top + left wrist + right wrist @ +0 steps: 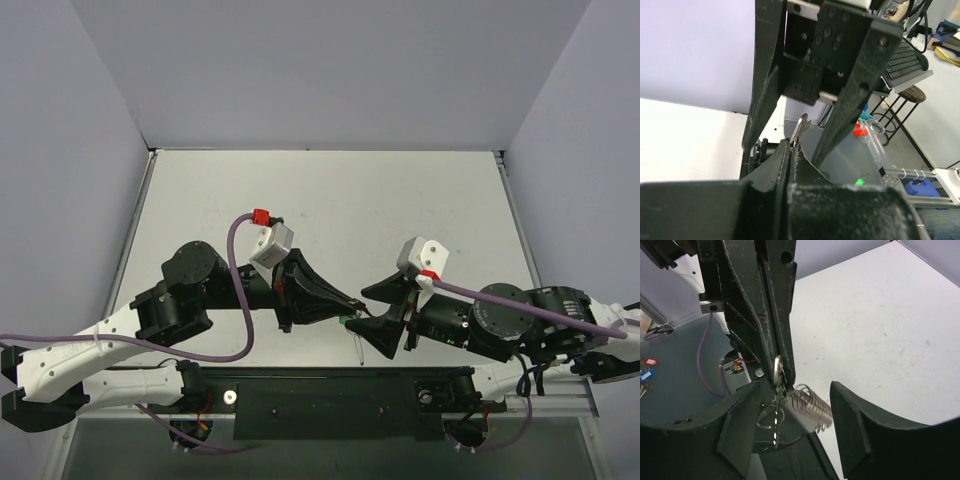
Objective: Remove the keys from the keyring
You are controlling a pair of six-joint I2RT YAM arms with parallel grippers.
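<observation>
Flat white bench [330,190], faintly speckled; slim shiny silver metal key [800,128]; silvery linked metal chain [812,405]; pale purple rubber cable [234,256].

Glossy metal keyring [776,390], matt black fingers [865,440]

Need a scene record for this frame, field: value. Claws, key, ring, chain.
left claw: shut on key, which sticks out past its tips
right claw: open, one finger on each side of chain
keyring: hangs just below the left claw's tips, beside the chain
place: claws meet tip to tip above the near part of the table
key on or off the ring: cannot tell
</observation>
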